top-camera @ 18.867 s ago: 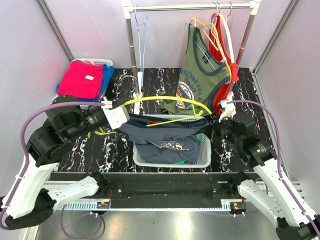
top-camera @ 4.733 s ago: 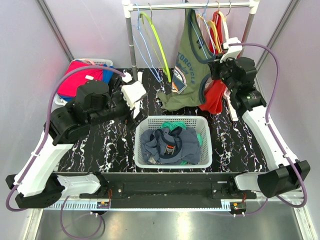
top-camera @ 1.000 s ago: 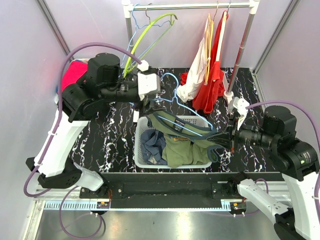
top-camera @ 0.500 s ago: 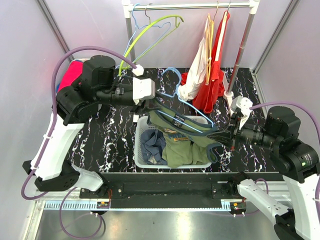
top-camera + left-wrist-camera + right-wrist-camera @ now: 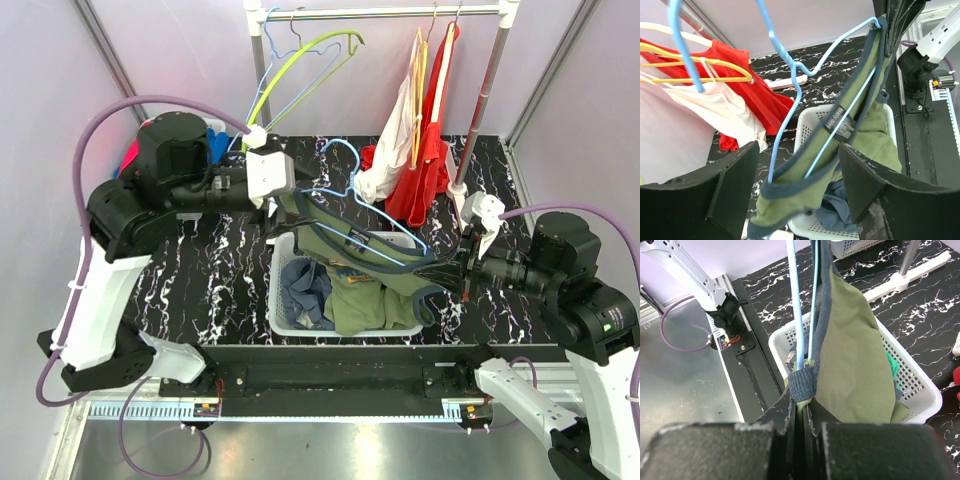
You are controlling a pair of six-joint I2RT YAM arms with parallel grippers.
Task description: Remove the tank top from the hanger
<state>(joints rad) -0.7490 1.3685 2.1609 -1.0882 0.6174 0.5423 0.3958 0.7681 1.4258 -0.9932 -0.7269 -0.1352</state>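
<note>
Tank top (image 5: 360, 295): olive knit with navy ribbed trim, on a thin blue wire hanger (image 5: 793, 290). It is stretched slantwise over the basket (image 5: 274, 310), from far left to near right. Its body sags into the basket onto a dark blue garment (image 5: 300, 290).

Right tool (image 5: 801, 405): fingers pressed together, pinching a folded bit of the navy trim. The hanger wires run down to the same spot; cannot tell if they are gripped too.

Left tool (image 5: 797, 150): fingers spread wide, with a strap and the hanger wire passing between them, touching neither.

Basket: white plastic lattice, its right rim hidden under the cloth. Bare black marbled surface (image 5: 210, 270) shows to its left. The rail (image 5: 390, 13) stands along the far edge, with a red garment (image 5: 430, 180) and a white one (image 5: 395, 140) hanging just beyond the hanger's hook. A lime hanger (image 5: 300, 60) hangs at far left.
</note>
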